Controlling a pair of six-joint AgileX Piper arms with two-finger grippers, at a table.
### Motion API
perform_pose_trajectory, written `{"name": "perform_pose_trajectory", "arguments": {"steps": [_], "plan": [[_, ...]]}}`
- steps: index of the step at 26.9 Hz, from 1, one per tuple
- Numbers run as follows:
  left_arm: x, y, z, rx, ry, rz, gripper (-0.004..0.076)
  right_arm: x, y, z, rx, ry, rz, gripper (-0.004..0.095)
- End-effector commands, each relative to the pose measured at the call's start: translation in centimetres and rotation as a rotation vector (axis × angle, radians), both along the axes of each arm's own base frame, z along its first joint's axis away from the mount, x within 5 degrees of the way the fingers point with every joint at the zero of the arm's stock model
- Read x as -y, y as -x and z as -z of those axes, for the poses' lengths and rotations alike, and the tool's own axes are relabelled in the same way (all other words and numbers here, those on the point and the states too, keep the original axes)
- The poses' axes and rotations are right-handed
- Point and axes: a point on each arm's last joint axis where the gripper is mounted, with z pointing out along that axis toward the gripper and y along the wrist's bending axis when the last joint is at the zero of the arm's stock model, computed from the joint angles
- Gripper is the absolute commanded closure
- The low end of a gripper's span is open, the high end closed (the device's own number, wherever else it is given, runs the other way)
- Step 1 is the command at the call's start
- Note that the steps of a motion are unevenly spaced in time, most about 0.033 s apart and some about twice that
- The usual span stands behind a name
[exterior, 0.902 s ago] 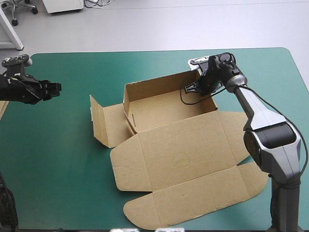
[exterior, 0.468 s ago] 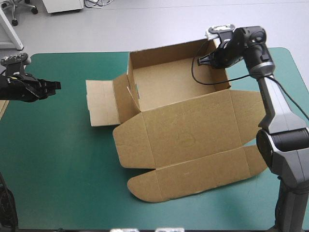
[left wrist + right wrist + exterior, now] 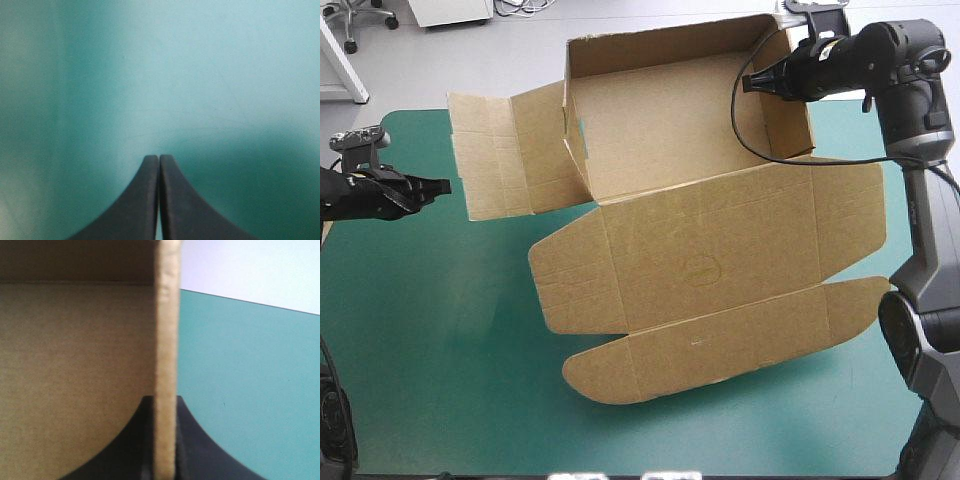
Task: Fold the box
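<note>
Right end effector (image 3: 752, 84) clamped on the box (image 3: 700, 265) at its far-right wall. Box tilted up over the table (image 3: 440, 340) middle and far edge, walls raised, lid flat toward the near edge. Left end effector (image 3: 438, 186) pinched together, empty, over the table's left side.

Two grippers are counted: the left gripper (image 3: 444, 186) and the right gripper (image 3: 750, 85). One brown box (image 3: 690, 270) is tallied, a wall of it pinched between the right jaws. One teal-green cover (image 3: 440, 360) is noted, ahead of the left jaws.
</note>
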Motion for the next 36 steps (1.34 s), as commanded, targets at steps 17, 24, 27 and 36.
{"name": "perform_pose_trajectory", "arguments": {"steps": [17,24,27,36], "plan": [[5.5,-6.5,2.6,0.403,0.796,0.467,0.073,0.1,4.9,-5.3,0.128,-0.115,-0.053,0.0928],[7.4,-6.1,0.9,0.469,0.849,0.545,0.0734,0.9,4.7,-5.1,0.141,-0.037,0.007,0.0928],[8.3,-5.8,-0.4,0.491,0.832,0.589,0.0734,1.0,4.6,-5.1,0.141,-0.034,0.012,0.0928],[11.2,-2.9,-6.5,0.604,0.793,0.729,0.0734,0.8,3.1,-3.7,0.103,-0.028,0.015,0.0927]]}}
